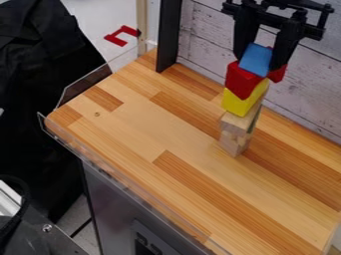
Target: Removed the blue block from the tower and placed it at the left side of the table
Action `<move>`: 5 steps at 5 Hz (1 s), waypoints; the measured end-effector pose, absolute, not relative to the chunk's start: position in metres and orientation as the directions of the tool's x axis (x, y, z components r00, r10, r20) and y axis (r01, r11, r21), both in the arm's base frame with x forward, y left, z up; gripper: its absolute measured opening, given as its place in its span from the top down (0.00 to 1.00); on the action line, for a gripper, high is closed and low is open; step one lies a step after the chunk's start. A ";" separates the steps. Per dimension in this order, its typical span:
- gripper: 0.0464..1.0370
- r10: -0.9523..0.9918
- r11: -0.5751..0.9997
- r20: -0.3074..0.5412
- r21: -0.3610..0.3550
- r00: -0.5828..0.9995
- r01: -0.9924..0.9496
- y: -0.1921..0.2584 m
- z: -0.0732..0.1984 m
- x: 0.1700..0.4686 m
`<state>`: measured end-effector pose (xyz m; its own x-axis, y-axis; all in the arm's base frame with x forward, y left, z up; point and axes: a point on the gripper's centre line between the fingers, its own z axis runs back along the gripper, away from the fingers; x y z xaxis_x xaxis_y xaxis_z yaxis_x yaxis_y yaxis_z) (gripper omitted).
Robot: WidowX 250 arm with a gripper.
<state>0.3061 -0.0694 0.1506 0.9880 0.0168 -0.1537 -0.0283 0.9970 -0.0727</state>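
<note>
The black gripper (259, 57) hangs down from the top edge at the upper right, shut on the blue block (256, 60), with one finger at each side of it. The blue block is at the top of the tower, directly over the red block (242, 79); whether the two touch I cannot tell. More red shows at the right, behind the blue block. Under the red lies the yellow block (240, 102), and below that are plain wooden blocks (235, 123) standing on the table (146, 124).
A whitewashed plank wall (303, 99) runs close behind the tower. A black post (168, 35) stands at the table's back edge. Clear plastic edging (83, 84) borders the left end, with black cloth (40, 99) beyond it. A red bracket-shaped piece (121, 36) lies past the table.
</note>
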 end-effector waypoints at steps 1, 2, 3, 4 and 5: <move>0.48 0.029 0.996 -0.154 -0.074 0.988 -0.041 -0.066 0.151 0.307; 0.48 0.035 0.996 -0.133 -0.080 0.990 -0.046 -0.064 0.156 0.307; 0.48 0.063 0.993 -0.111 -0.088 0.992 -0.073 -0.054 0.165 0.307; 0.48 0.083 0.991 -0.105 -0.093 0.991 -0.092 -0.046 0.168 0.306; 0.48 0.106 0.990 -0.097 -0.087 0.990 -0.114 -0.029 0.173 0.302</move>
